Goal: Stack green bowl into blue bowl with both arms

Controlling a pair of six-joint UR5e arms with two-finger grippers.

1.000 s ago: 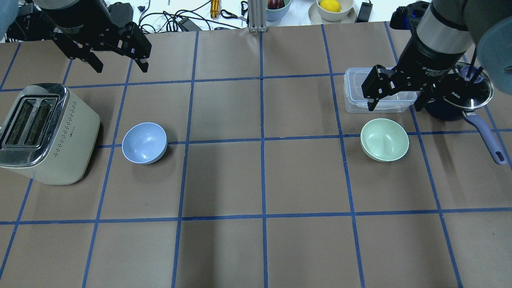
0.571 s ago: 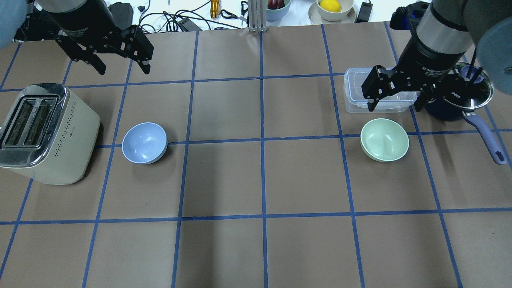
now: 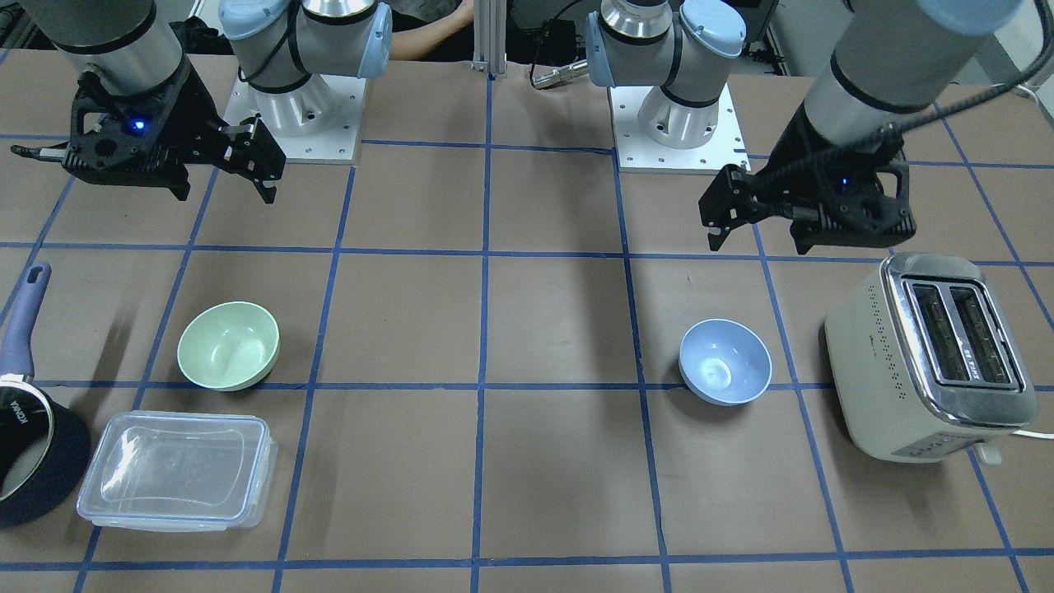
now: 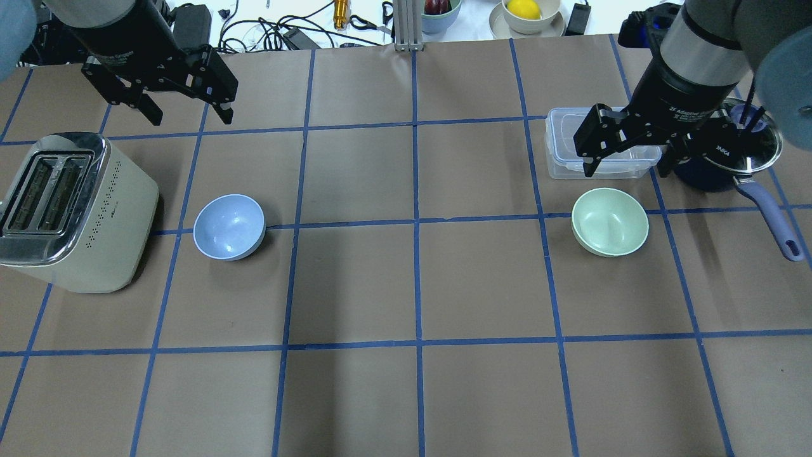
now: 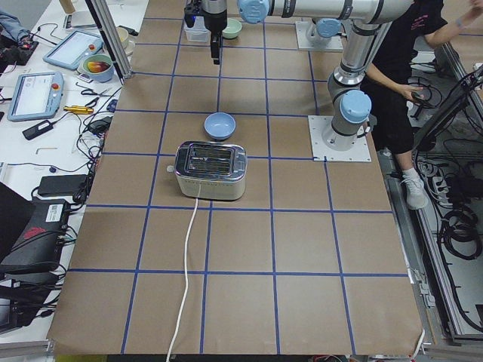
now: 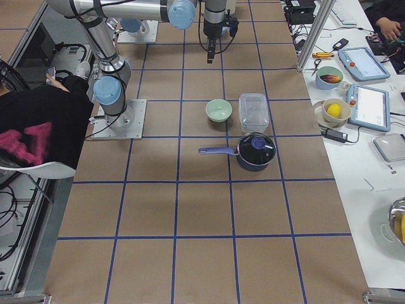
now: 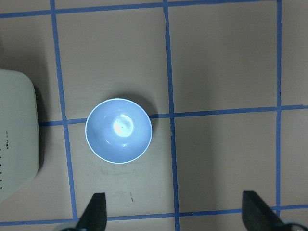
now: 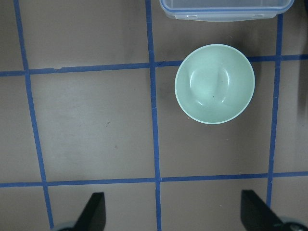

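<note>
The brown tabletop (image 4: 419,285), gridded in blue tape, carries everything. A cream toaster (image 4: 76,216) stands at the robot's left end. At the right end sit a dark saucepan (image 6: 256,152) and a clear lidded container (image 3: 177,469). The blue bowl (image 4: 229,226) stands upright near the toaster, not touching it. The green bowl (image 4: 609,221) stands upright just beside the container, well apart from the blue one. The left pincer (image 4: 190,117) hangs in the air beyond the blue bowl, spread wide, gripping and touching nothing. The right pincer (image 4: 625,170) hovers high by the green bowl, equally wide and empty
</note>
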